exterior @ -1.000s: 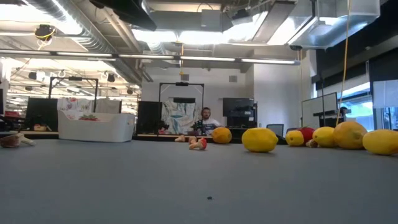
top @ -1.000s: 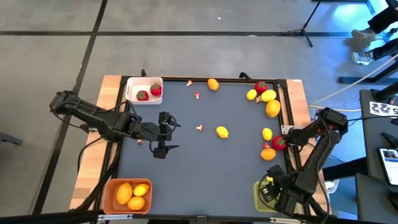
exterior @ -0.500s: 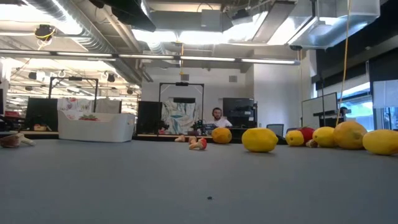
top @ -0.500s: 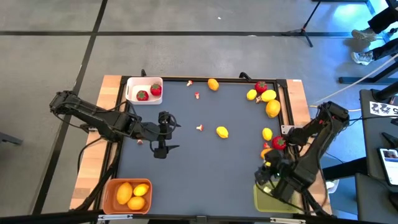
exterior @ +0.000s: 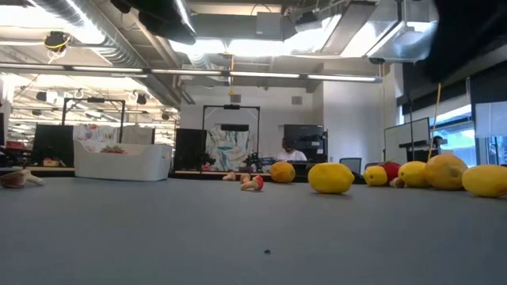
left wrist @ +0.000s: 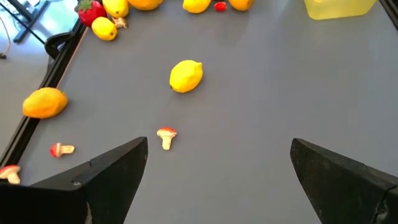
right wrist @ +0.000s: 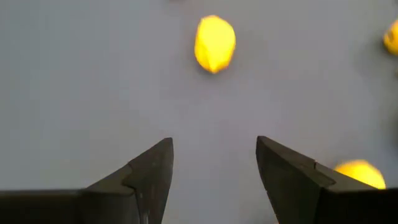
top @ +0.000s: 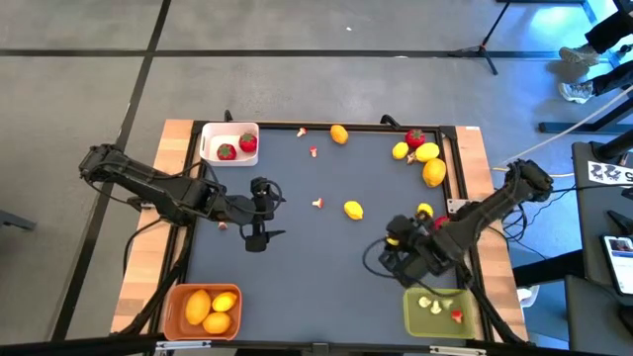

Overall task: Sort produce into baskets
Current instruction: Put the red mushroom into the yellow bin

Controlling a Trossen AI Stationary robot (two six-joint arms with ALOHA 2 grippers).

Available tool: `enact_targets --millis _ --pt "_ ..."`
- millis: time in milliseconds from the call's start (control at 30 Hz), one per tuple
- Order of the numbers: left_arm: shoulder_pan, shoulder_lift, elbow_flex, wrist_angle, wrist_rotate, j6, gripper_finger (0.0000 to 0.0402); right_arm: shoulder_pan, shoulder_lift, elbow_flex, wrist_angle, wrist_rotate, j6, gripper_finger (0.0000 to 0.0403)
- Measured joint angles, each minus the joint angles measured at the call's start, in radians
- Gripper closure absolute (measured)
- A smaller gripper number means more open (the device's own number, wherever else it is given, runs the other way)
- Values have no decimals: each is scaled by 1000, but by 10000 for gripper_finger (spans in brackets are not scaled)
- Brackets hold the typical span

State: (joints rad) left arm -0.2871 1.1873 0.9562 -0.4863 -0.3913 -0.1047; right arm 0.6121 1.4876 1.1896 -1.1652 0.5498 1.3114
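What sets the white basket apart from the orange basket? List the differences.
The white basket sits at the table's far left corner; the orange basket sits at the near left corner. The white basket holds two red strawberries; the orange basket holds three yellow-orange fruits. Both are shallow, round-cornered bins on the left arm's side, and neither gripper is at them.

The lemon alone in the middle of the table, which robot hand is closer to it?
The right hand is closer, open just beside the lemon toward the green basket. The left hand waits farther off, open, on its other side.
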Motion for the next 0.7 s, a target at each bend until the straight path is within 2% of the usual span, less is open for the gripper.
enact_targets --millis 200,433,700 --pt "0 0 0 0 -2 -6 9 -119 20 0 155 75 -290 173" --pt "0 0 0 -1 -3 -9 9 -254 79 0 359 78 -587 173" --pt "0 0 0 -1 -3 -13 9 -407 175 0 593 -22 -840 173"
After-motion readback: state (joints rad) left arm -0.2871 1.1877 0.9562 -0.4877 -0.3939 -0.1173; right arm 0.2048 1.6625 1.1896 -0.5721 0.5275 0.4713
